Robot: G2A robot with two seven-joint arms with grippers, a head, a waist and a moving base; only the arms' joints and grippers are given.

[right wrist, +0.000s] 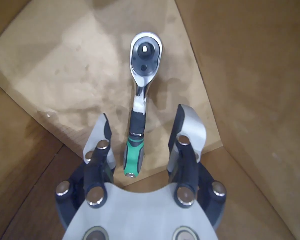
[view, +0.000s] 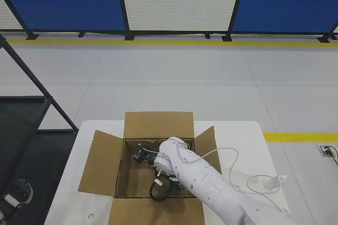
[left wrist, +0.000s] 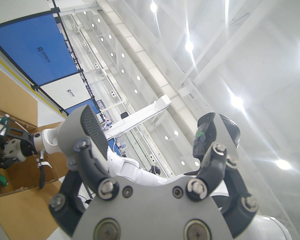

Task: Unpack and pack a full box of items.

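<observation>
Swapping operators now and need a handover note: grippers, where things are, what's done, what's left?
Right gripper: open, down inside the cardboard box, with a finger on either side of the ratchet wrench handle, not closed on it.
Left gripper: open, holding nothing, pointing upward, outside the box.
Ratchet wrench: lies flat on the box floor.
Box: on the white table, all flaps open.
Done: box is open.
Left: wrench not gripped. The views don't show whether it is coming out or was just put in, so check that first.
</observation>
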